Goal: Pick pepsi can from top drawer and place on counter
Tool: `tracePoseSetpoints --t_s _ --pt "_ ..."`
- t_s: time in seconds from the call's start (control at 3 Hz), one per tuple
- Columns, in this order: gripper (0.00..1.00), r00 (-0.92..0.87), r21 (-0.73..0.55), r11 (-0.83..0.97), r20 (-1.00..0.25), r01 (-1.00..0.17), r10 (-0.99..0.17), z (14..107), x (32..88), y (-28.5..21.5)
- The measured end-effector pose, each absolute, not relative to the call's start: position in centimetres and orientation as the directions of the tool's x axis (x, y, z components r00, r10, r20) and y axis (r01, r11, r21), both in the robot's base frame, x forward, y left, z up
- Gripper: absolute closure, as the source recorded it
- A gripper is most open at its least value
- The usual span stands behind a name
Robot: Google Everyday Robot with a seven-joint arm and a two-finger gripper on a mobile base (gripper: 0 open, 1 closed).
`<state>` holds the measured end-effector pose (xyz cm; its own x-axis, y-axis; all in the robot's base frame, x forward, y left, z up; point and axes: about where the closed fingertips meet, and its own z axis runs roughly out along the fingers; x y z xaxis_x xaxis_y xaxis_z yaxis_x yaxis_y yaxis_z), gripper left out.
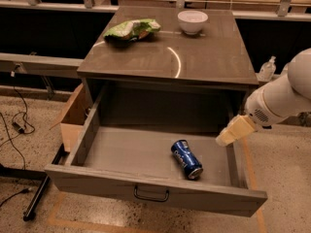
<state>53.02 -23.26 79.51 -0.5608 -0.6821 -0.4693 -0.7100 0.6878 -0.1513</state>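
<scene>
The pepsi can [186, 159] lies on its side on the floor of the top drawer [116, 176], right of centre, silver end toward the front. The drawer is pulled fully out, its black handle [151, 194] on the front panel. The counter [170, 47] sits above it. My gripper [232, 132] hangs at the end of the white arm over the drawer's right side, above and to the right of the can, not touching it.
A green snack bag [131, 30] and a white bowl [192, 21] sit at the back of the counter. A cardboard box [73, 118] stands left of the drawer. Cables lie on the floor at left. A small bottle [267, 69] stands at right.
</scene>
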Motion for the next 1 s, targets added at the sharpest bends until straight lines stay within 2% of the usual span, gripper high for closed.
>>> tracePoseSetpoints --t_s 0.67,1.0 --pt "0.00 -0.691 0.046 0.754 -0.440 -0.655 -0.574 72.4 52.2 -20.3" --pt "0.00 -0.722 0.102 0.767 -0.433 -0.633 -0.539 69.9 51.5 -18.4"
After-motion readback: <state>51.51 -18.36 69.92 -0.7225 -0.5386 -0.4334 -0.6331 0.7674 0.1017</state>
